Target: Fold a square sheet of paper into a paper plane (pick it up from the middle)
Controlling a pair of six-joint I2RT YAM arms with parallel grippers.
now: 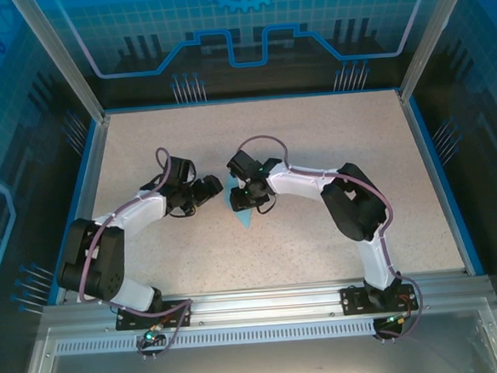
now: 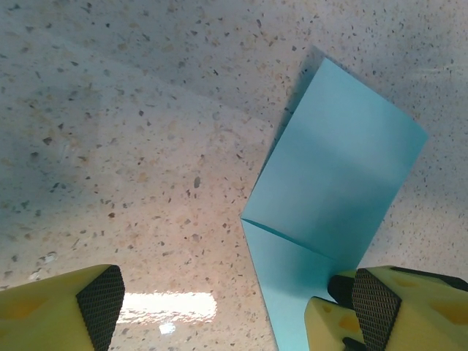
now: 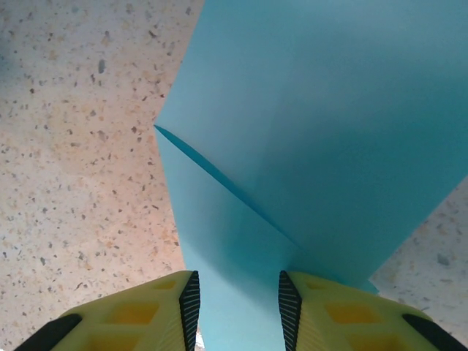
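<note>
The square sheet of paper (image 1: 243,214) lies light blue on the speckled table between the two arms. One flap (image 2: 344,161) is folded over along a slanted crease and stands a little off the layer below. My left gripper (image 2: 235,307) is wide open just left of the sheet, low over the table, its right finger (image 2: 373,307) at the paper's edge. My right gripper (image 3: 239,311) points down at the sheet (image 3: 329,131). Its jaws are narrowed but apart, with flat paper showing in the gap. A paper plane is out of view.
The speckled table (image 1: 313,131) has a blue raised rim (image 1: 442,181) on its sides. An aluminium rail (image 1: 265,300) carrying both arm bases runs along the near edge. Slanted metal posts (image 1: 61,63) stand at the far corners.
</note>
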